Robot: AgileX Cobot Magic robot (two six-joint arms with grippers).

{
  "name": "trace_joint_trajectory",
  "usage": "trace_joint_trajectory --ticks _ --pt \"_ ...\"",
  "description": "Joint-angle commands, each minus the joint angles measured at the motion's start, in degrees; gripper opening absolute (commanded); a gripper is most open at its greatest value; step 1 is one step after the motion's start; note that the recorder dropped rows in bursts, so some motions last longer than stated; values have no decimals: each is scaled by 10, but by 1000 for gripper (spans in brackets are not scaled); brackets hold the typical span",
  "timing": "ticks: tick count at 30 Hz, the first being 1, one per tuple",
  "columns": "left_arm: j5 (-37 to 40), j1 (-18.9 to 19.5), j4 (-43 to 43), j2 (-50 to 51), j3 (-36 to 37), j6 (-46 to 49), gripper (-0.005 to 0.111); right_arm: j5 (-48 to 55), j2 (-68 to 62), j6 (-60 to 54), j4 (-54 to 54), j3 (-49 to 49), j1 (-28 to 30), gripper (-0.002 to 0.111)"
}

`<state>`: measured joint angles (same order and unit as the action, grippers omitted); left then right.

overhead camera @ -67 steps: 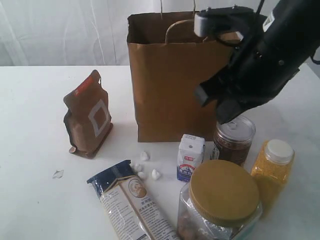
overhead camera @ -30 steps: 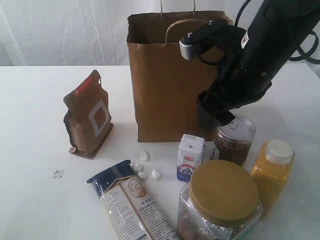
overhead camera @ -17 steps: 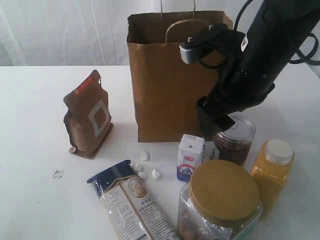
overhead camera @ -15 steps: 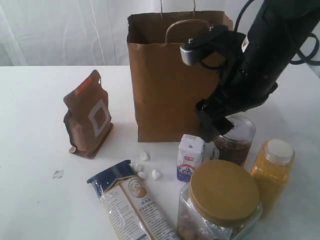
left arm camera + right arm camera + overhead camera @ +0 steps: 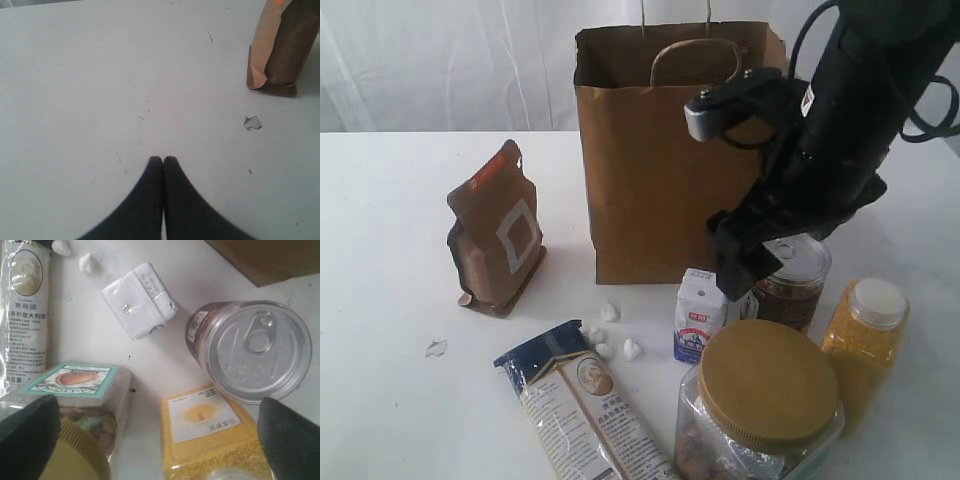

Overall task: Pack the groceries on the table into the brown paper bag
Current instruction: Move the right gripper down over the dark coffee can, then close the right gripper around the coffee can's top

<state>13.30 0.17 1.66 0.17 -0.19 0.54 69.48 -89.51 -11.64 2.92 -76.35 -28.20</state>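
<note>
Right gripper [image 5: 748, 268]: fingers spread wide, nothing between them, low over the carton [image 5: 700, 315] and can [image 5: 802, 278], on the near side of the paper bag [image 5: 660, 160]. Left gripper [image 5: 162, 161]: fingers pressed together, empty, above bare table [image 5: 75, 75] near the pouch [image 5: 498, 230]. All groceries sit outside the bag: pouch upright to its left; noodle packet [image 5: 580, 400], white lumps [image 5: 610, 335], jar [image 5: 765, 385] and bottle [image 5: 868, 335] nearer, jar nearest.

sm. pale flat scrap [image 5: 436, 348], white curtain [image 5: 440, 60] in bkgd
</note>
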Motion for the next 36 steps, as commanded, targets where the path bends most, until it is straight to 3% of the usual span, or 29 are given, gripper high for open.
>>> trace_joint_trajectory --ticks 1,9,19,24,31,36 --pt "0 -3 0 -2 2 -5 0 5 -6 15 -7 -3 -2 105" --pt "0 -3 0 -2 2 -5 0 -39 -37 72 -140 -3 -2 105" --pt "0 -3 0 -2 2 -5 0 -137 -95 104 -121 -3 54 105" --pt "0 -3 0 -2 2 -5 0 -149 -117 55 -15 -3 60 104" --pt "0 -3 0 -2 2 -5 0 -155 -120 58 -41 -3 60 104" --pt "0 -3 0 -2 2 -5 0 -125 -120 58 -45 -3 60 85"
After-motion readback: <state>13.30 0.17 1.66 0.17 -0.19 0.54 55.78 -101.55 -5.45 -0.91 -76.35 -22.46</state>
